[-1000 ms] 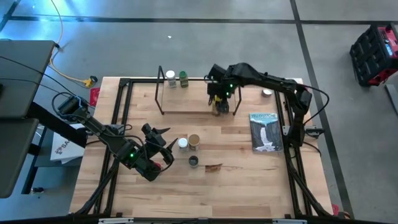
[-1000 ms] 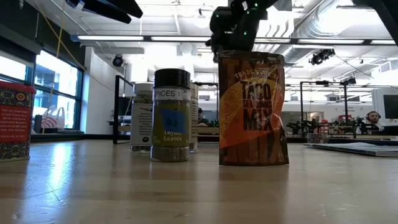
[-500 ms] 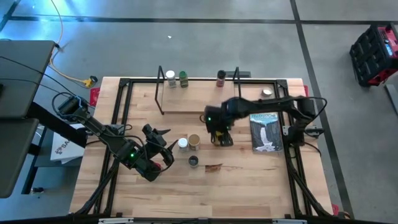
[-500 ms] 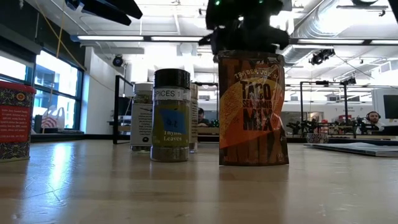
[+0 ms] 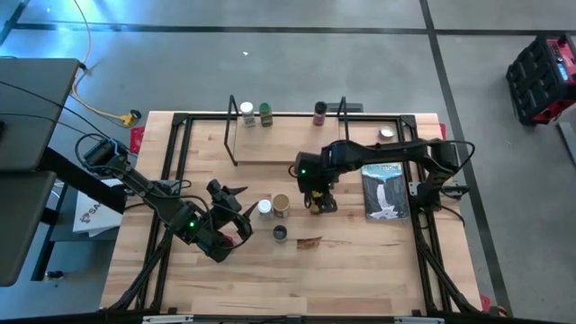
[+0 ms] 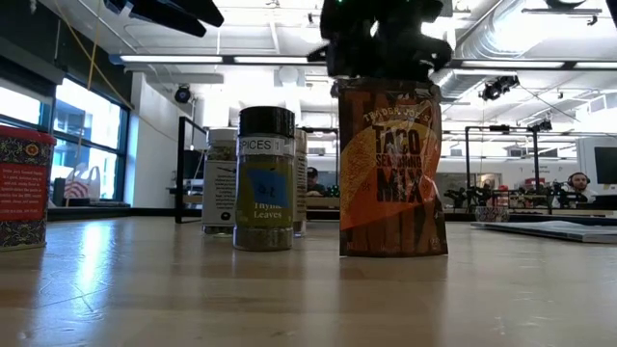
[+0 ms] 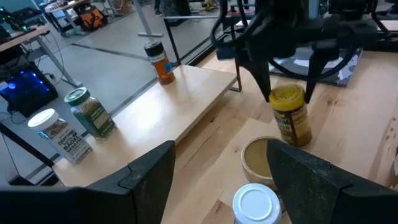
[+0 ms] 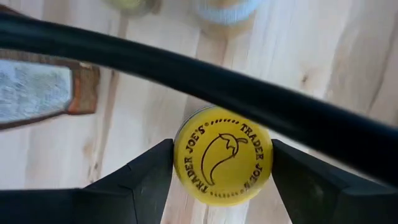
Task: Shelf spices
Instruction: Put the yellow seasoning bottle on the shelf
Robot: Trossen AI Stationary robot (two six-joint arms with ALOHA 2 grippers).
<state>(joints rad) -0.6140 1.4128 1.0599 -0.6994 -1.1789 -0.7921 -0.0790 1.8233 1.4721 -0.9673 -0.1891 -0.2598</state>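
from above i see my right gripper (image 5: 317, 200) over the yellow jar (image 5: 317, 205), in front of the shelf (image 5: 270, 148), where three jars stand. my left gripper (image 5: 232, 214) waits near the front left, beside the white-lidded jar (image 5: 265, 208).

at table height, the brown packet (image 6: 390, 169) stands beside a dark-lidded jar (image 6: 265, 178), a red box (image 6: 23, 188) far off to the side.

from my left wrist, its fingers are spread, holding nothing.

from my right wrist, the fingers (image 8: 140, 180) straddle the yellow lid (image 8: 222, 155); i can't tell if they press it.
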